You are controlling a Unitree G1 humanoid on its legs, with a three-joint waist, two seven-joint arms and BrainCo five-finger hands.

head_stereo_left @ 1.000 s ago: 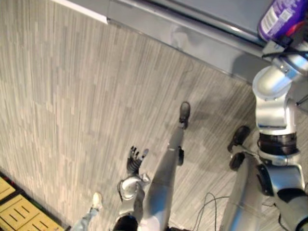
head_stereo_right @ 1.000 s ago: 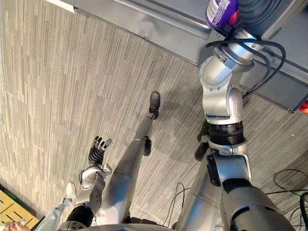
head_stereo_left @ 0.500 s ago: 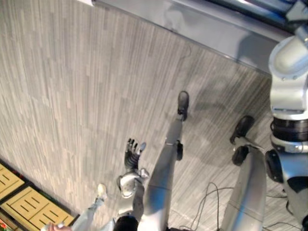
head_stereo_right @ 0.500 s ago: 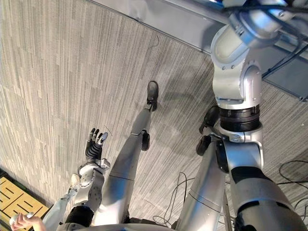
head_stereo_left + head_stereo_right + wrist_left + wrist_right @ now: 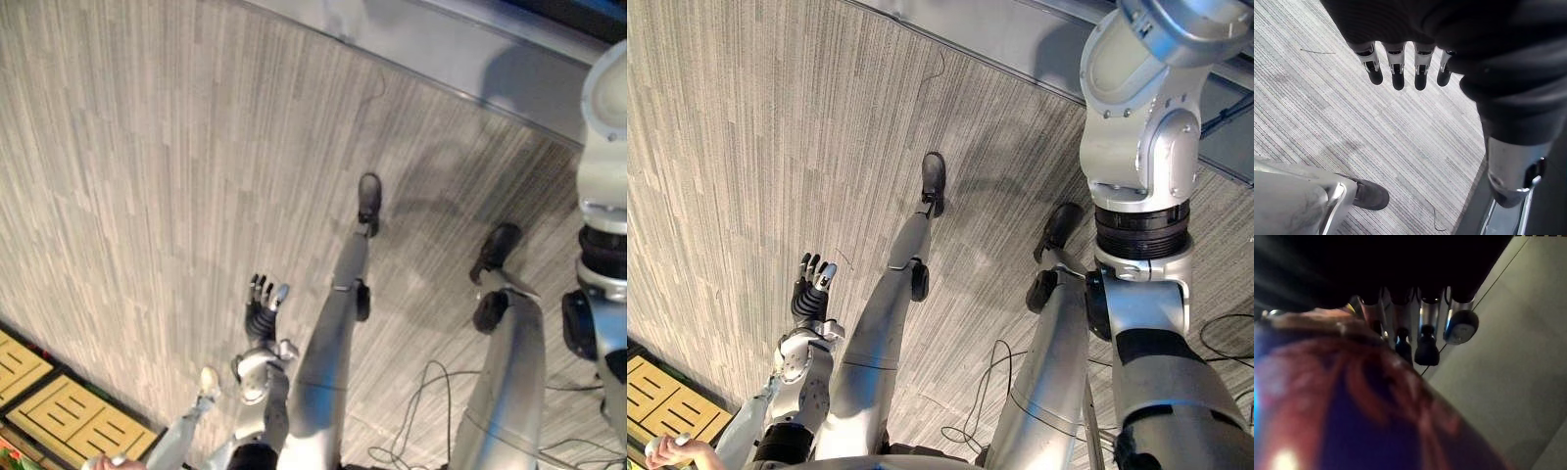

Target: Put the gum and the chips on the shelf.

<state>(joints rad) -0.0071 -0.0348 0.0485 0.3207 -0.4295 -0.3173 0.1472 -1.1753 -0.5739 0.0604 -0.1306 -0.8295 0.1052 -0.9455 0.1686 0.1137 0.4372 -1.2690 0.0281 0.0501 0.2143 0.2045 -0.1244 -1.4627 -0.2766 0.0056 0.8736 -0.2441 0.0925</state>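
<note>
Right hand (image 5: 1459, 325): fingers curled round a red-and-dark-blue container (image 5: 1352, 406); gum or chips, cannot tell. Left hand (image 5: 261, 305), lower centre-left of the left eye view: fingers straight, holding nothing, above grey carpet (image 5: 147, 147).

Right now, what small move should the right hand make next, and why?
Probably open the fingers and let go of the red and purple glossy packet where it stands: the right hand grips it, while the open left hand hangs empty above the carpet.
</note>
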